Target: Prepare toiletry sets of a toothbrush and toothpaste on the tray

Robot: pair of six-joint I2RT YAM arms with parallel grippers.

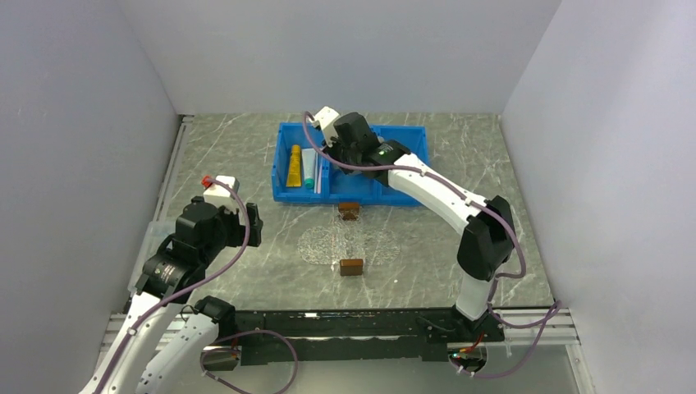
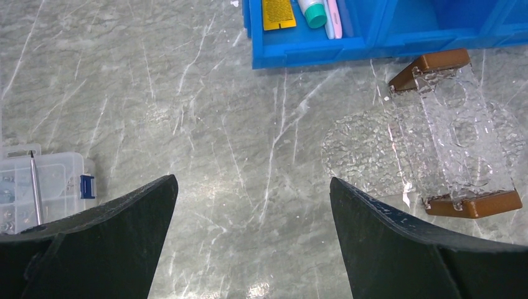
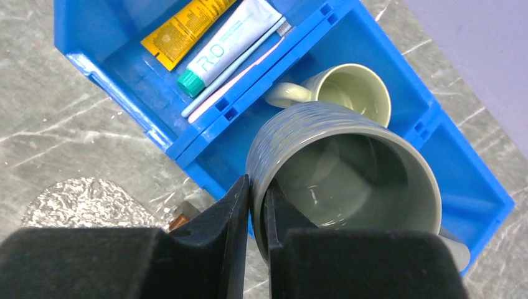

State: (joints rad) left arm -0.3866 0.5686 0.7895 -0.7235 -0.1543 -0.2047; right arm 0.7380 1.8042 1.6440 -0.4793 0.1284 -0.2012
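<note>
The right hand (image 3: 256, 187) is pinching a grey ceramic mug (image 3: 348, 168) at the blue plastic bin (image 3: 93, 56), likely bound next for the clear brown-handled tray (image 2: 457, 124); the left hand (image 2: 252, 205) is hovering spread.

Blue three-compartment plastic bin (image 1: 328, 196) at the grey marble surface's (image 1: 246, 156) far edge; pale green ceramic mug (image 3: 356, 87) inside, grey ceramic mug (image 3: 348, 171) just beside it.
</note>
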